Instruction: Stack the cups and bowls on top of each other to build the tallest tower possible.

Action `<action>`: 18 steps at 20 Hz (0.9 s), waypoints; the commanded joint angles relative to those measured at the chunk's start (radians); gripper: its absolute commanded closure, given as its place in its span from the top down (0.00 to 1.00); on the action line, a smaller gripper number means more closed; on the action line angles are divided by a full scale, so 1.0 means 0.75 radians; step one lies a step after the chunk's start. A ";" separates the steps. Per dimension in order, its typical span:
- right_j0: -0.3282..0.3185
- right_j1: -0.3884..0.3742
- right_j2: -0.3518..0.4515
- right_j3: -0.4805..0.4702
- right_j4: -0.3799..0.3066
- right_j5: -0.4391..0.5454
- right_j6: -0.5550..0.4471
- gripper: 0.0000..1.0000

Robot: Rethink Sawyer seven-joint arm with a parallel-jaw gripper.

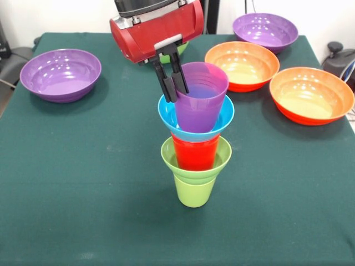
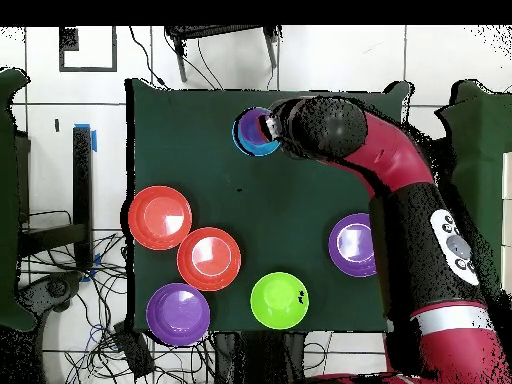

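The tower stands mid-table: a lime-green cup [image 1: 194, 191] at the bottom, then a small lime-green bowl [image 1: 169, 156], a red cup [image 1: 195, 155] and a small blue bowl [image 1: 166, 113]. A translucent purple cup [image 1: 201, 102] has its base inside the blue bowl and leans slightly. My gripper [image 1: 176, 94] is shut on the purple cup's left rim, one finger inside and one outside. From overhead the purple cup [image 2: 254, 130] shows ringed by the blue bowl, with the gripper [image 2: 272, 128] beside it.
Two wide orange bowls [image 1: 242, 65] [image 1: 312, 94] and a wide purple bowl [image 1: 265, 30] lie at the right. Another purple bowl [image 1: 61, 73] is at the left. A medium lime-green bowl [image 2: 279, 300] sits near the table edge, mostly hidden behind the arm in the front view.
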 commanded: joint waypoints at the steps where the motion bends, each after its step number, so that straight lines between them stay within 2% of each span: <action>1: 0.026 0.047 0.040 0.097 -0.006 -0.092 0.196 0.00; 18: 0.024 0.042 0.040 0.114 -0.001 -0.108 0.198 0.00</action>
